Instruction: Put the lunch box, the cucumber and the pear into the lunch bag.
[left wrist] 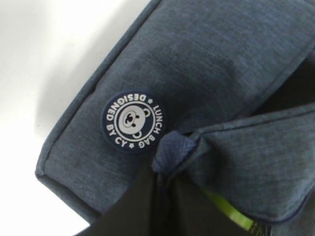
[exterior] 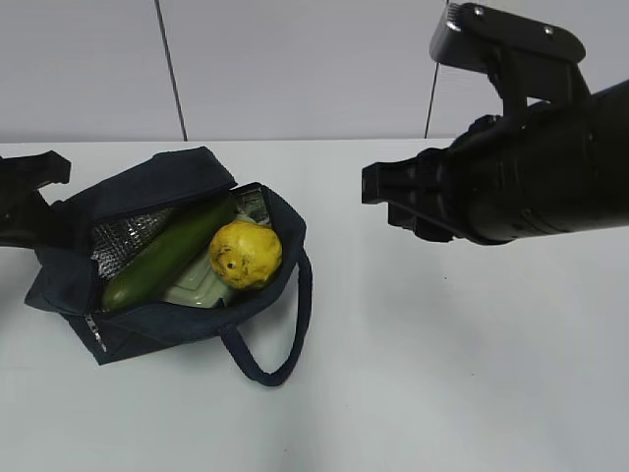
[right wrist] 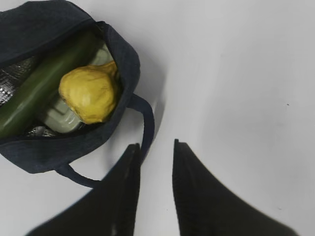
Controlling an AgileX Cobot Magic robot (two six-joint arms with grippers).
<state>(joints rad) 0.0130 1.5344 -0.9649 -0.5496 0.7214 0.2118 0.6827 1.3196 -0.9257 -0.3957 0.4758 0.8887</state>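
The navy lunch bag [exterior: 157,187] lies open on the white table, foil lining showing. Inside it, the dark green cucumber [exterior: 167,256] lies along the far side. The yellow pear [exterior: 246,254] sits on the sage-green lid of the lunch box [exterior: 197,287]. My left gripper [exterior: 49,216] is at the bag's left end. In the left wrist view it [left wrist: 165,172] is shut on a fabric tab of the bag [left wrist: 206,59]. My right gripper [exterior: 383,197] hangs open and empty above the table, right of the bag. In the right wrist view it [right wrist: 155,145] is near the strap handle [right wrist: 147,123].
The right wrist view also shows the cucumber [right wrist: 44,83], the pear [right wrist: 91,93] and the lunch box [right wrist: 61,118] in the bag [right wrist: 44,19]. A round bear badge [left wrist: 134,120] is on the bag's end. White table [exterior: 472,374] lies right of the bag.
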